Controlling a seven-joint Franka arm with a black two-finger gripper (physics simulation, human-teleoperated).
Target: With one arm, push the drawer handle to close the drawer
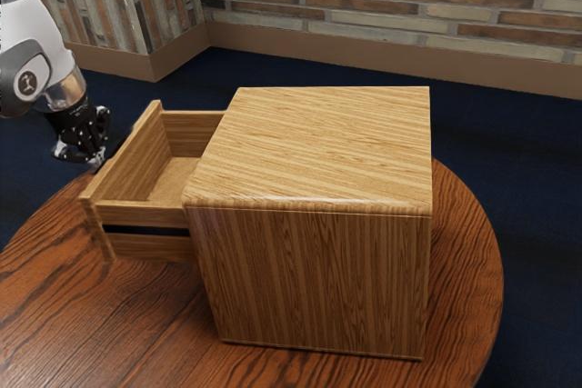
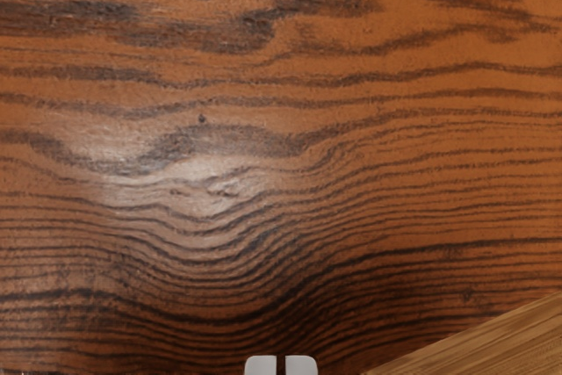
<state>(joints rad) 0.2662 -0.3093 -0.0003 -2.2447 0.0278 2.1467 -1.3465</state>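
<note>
One desk (image 1: 55, 288) bears a cabinet (image 1: 318, 270), its drawer (image 1: 145, 216) found standing out, open, toward the exterior view's left. Pincer (image 1: 95, 164) noted just outside the drawer's front, near its far end, fingertips together with nothing seen between them; what appears to be the dark handle (image 1: 114, 148) lies beside it, on the cabinet side, contact not determinable. Step in hand judged to be lining up for the push; next move calls for steady, straight pressure toward the cabinet, lest the drawer skew or the tips slip off.
</note>
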